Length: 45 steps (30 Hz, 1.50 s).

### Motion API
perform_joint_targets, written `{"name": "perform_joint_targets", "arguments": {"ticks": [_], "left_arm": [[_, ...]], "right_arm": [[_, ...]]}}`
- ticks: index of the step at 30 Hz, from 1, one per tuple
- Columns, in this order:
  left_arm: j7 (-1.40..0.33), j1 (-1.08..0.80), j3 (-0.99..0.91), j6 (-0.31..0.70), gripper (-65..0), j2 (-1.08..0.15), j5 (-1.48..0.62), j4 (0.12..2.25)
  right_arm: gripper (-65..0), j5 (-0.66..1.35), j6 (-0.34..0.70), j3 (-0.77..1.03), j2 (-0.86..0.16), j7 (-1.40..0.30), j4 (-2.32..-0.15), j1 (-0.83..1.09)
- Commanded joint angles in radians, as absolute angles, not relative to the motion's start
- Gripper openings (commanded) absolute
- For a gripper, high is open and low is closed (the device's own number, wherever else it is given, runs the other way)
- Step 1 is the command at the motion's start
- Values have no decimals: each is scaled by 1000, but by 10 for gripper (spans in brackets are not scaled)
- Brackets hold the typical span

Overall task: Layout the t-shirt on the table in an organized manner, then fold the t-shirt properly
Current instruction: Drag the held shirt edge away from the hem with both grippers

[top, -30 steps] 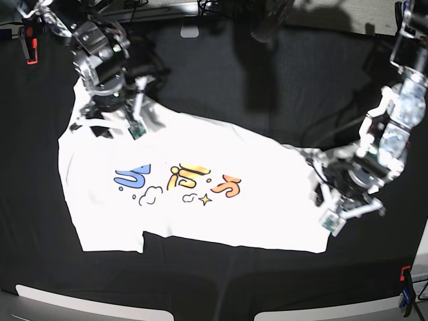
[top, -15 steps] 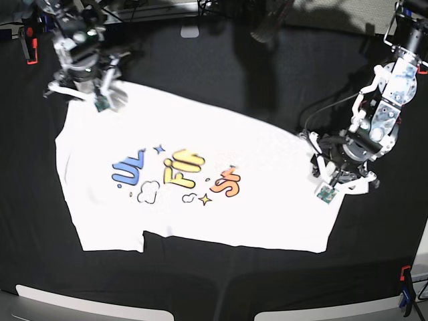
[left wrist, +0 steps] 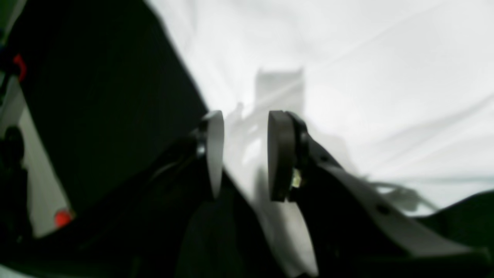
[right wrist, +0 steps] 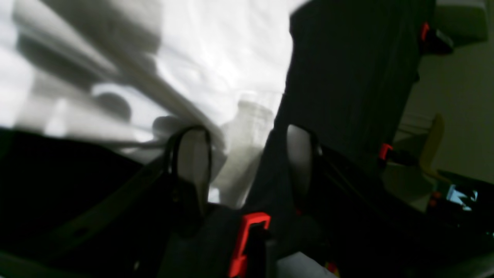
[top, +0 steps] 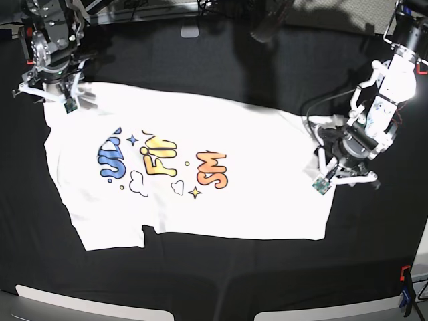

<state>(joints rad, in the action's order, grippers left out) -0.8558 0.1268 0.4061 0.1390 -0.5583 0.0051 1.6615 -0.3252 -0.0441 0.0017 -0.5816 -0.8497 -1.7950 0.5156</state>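
Black creased cloth covers the table (top: pixel 221 67), and the white short-sleeved cotton t-shirt with its blue, yellow and orange print (top: pixel 187 180) lies spread print-up across the middle of the base view, slanting from upper left to lower right. It looks light, limp and thin; it will likely sag, wrinkle and drag on the cloth rather than slide cleanly, so a hold at seams, hem corners or shoulders should serve better than mid-panel. The left pincer (top: pixel 338 175) sits at the shirt's right edge; in the left wrist view its jaws stand apart astride the white edge, and whether they pinch it I cannot tell. The right pincer (top: pixel 67 93), at the upper-left corner, has its jaws spread wide over the fabric's border.
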Motion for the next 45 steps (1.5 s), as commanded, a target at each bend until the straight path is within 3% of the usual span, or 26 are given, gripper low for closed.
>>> {"name": "perform_joint_targets", "arguments": {"ticks": [1,4,10,18,24,29,39,42,45], "left_arm": [[-850,147,397,136,-474,-569,19,1678],[-863,147,397,147,-474,-572,35,1678],[-838,99,398,291,-481,-613,37,1753],[-773,-184,397,300,-489,-726,33,2096],[-629,-345,428,303,-483,-715,115,2054],[-644,-342,509,196,-428,-627,398,1965],[-710,-301,625,-71,-427,-529,697,1761],[-710,-284,625,-90,-427,-529,703,1703],[-704,-277,625,-90,-428,-529,704,1662]], "right_arm": [[-345,-365,-60,29,-599,-858,-1805,515],[-345,-364,-67,92,-599,-861,-1806,515],[-345,-346,-52,104,-598,-855,-1896,516],[-345,-244,57,96,-596,-857,-2144,516],[-345,-198,87,96,-596,-865,-2165,518],[-345,-197,101,96,-596,-865,-2165,518],[-345,-197,102,96,-596,-888,-2165,519],[-345,-176,105,96,-596,-892,-2165,519],[-345,-90,196,96,-595,-913,-2165,519]]}}
